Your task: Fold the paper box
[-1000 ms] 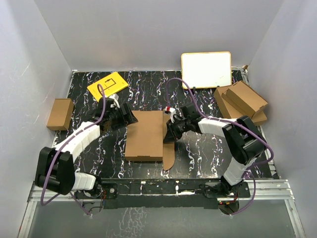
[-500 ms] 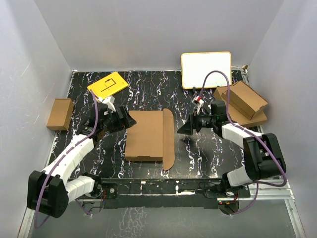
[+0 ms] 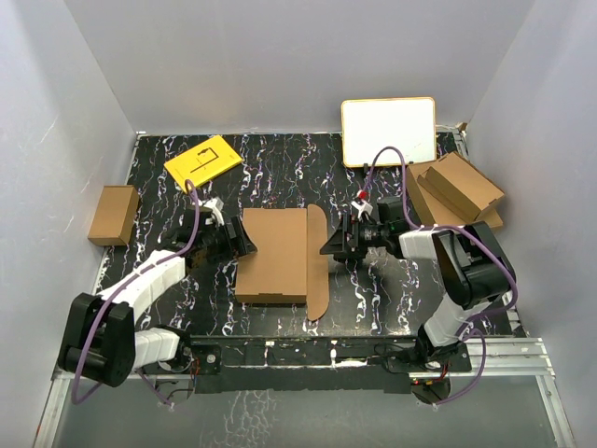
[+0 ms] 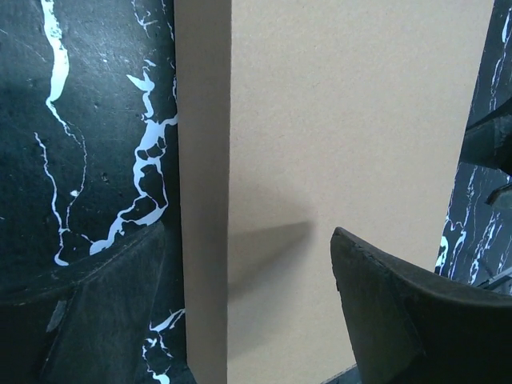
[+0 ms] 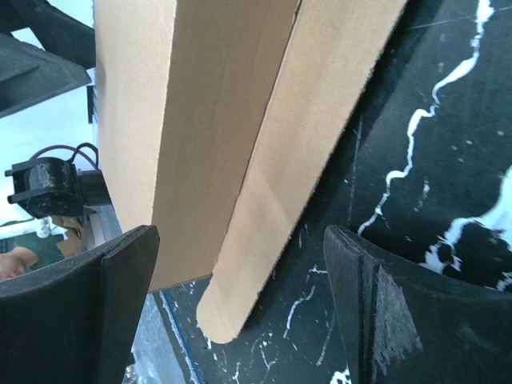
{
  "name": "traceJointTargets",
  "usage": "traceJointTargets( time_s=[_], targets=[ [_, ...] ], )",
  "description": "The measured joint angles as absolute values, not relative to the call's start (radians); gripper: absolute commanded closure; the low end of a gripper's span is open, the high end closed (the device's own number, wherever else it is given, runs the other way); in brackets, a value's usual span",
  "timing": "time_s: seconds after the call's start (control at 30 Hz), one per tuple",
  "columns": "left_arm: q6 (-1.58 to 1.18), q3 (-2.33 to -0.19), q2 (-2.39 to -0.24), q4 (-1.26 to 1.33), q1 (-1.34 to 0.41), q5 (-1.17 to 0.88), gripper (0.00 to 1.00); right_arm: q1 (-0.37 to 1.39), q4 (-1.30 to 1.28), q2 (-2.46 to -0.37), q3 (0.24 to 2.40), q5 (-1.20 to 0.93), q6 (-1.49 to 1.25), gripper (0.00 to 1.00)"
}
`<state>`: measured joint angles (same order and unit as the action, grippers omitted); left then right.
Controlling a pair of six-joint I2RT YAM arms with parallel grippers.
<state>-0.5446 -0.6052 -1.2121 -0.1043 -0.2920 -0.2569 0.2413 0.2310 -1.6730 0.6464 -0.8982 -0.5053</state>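
The paper box (image 3: 273, 254) lies closed and flat in the middle of the black marbled table, with its long rounded flap (image 3: 317, 263) spread flat on the table along its right side. My left gripper (image 3: 241, 239) is open at the box's left edge. In the left wrist view one of its fingers (image 4: 404, 320) hovers over the box top (image 4: 344, 120) and the other sits outside the left wall. My right gripper (image 3: 329, 246) stands open just right of the flap. In the right wrist view the flap (image 5: 264, 208) runs between its spread fingers (image 5: 384, 312), untouched.
A small brown box (image 3: 113, 215) sits at the far left and a yellow card (image 3: 202, 160) at the back left. A whiteboard (image 3: 388, 131) leans at the back. Stacked cardboard pieces (image 3: 454, 191) lie at the right. White walls enclose the table.
My right gripper opened. It drew back to the right, then returned toward the flap. The left gripper stayed at the box's left edge.
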Motion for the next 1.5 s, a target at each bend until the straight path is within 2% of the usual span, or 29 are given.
traceJointTargets(
  time_s=[0.13, 0.3, 0.57, 0.87, 1.5],
  targets=[
    [-0.554, -0.587, -1.23, -0.078, -0.292, -0.278, 0.23, 0.27, 0.242, -1.694, 0.664, -0.886, -0.544, 0.11],
    [-0.563, -0.587, -1.274, -0.045, -0.292, -0.302, 0.32, 0.286, 0.248, -1.716, 0.681, -0.885, -0.58, 0.12],
    [-0.587, -0.587, -1.322, 0.002, -0.29, -0.358, 0.36, 0.292, 0.252, -1.716, 0.685, -0.885, -0.598, 0.22],
    [-0.612, -0.59, -1.351, 0.038, -0.29, -0.39, 0.38, 0.315, 0.316, -1.631, 0.685, -0.92, -0.624, 0.29],
    [-0.64, -0.629, -1.419, 0.067, -0.321, -0.4, 0.36, 0.377, 0.356, -1.676, 0.685, -0.937, -0.611, 0.26]
  ],
)
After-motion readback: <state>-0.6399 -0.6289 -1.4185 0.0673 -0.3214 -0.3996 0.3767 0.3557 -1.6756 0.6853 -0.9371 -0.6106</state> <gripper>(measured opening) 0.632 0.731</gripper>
